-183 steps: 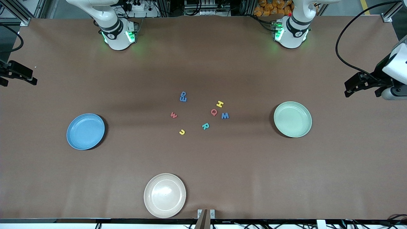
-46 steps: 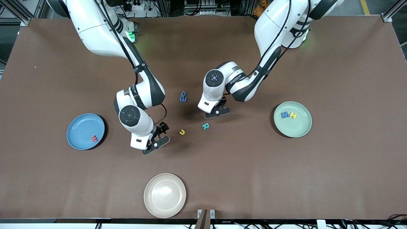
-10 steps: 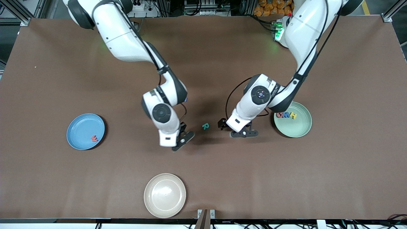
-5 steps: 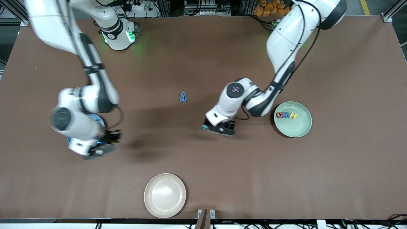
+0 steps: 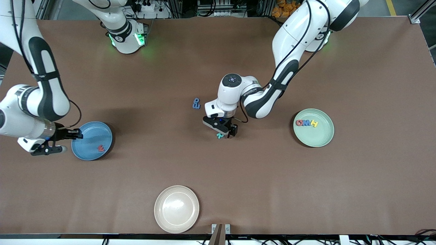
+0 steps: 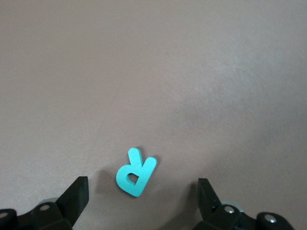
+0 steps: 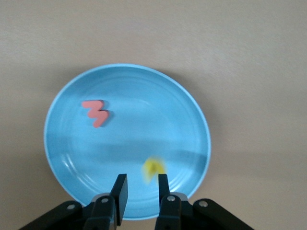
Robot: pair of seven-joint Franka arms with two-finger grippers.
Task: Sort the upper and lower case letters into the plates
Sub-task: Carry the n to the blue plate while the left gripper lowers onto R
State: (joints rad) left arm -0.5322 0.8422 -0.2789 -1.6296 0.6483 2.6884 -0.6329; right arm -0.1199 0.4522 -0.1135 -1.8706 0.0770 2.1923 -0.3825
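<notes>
Counting eight letters and three plates: red Q, blue M and yellow H lie in a row in the pale green plate. A red w lies in the blue plate. The right gripper, fingers narrowly parted, hangs over that plate's rim, with a blurred yellow u just past its tips. Mid-frame, the left gripper, spread wide, straddles the teal R, with two blue letters nearby. The beige plate sits at the lower edge.
</notes>
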